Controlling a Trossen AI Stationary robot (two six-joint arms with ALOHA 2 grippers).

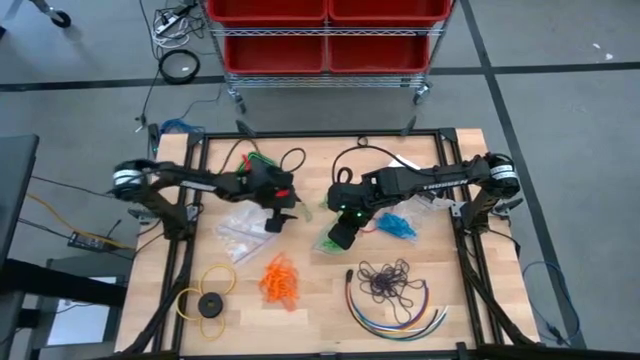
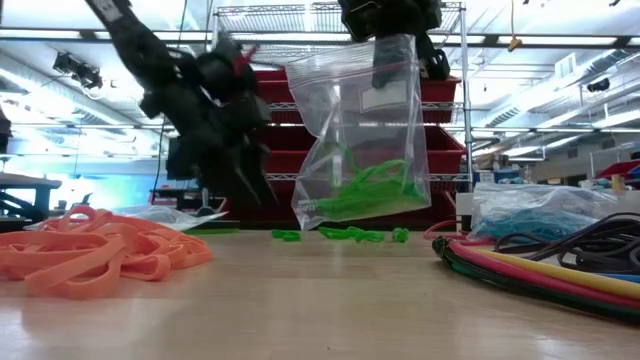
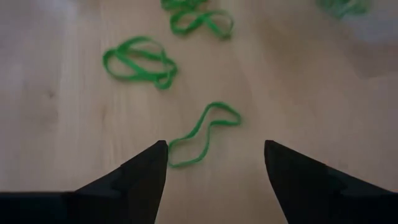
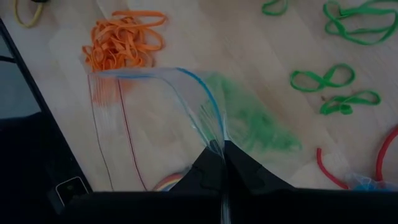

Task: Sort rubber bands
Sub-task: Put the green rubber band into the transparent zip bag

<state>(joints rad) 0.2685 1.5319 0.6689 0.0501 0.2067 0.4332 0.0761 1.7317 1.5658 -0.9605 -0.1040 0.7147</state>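
From where I stand, the right gripper (image 4: 222, 163) is clenched on the top edge of a clear zip bag (image 2: 362, 140), holding it up off the table (image 1: 320, 310) near the middle, so the bag hangs down with a clump of green bands (image 2: 368, 195) settled in its bottom. The pinch shows plainly in the right wrist view: both dark fingers are pressed together with the plastic caught between them.

The left gripper (image 3: 214, 163) is released, its fingers spread wide apart, and it hovers low over the wood just beside the hanging bag. One loose green band (image 3: 202, 134) lies on the table between and just ahead of the two fingertips, one end of the loop close to one tip; I cannot tell whether it touches. Two more green loops (image 3: 140, 61) lie a little farther on, untouched, and several lie scattered on the table under and beside the bag.

The other bunches lie apart from both grippers: an orange pile (image 1: 279, 279) toward the front of the table, a blue bunch (image 1: 398, 224) in clear plastic beside the right arm, and a dark tangle (image 1: 386, 280) at the front right, ringed by long coloured cables (image 1: 395, 315). A second clear bag (image 1: 241, 231) lies flat beneath the left arm. A yellow ring with a black disc (image 1: 208, 300) sits at the front left.
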